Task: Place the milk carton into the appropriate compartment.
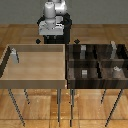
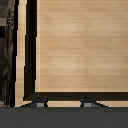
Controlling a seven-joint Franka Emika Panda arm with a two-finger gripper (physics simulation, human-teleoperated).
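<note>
One milk carton [image 1: 15, 54], two trays [image 1: 35, 80] [image 1: 95, 82], four grey shapes [image 1: 84, 73].

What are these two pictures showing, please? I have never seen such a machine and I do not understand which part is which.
The white machine is a robot arm in a computer simulation. One picture looks at the whole scene; the other comes from a camera on the arm's wrist, looking down past its gripper. The gripper's two fingertips stand apart and hold nothing. Below are a light wooden tray and a dark tray divided into cells with small grey shapes. The small pale box in the wooden tray's corner is the milk carton.
</note>
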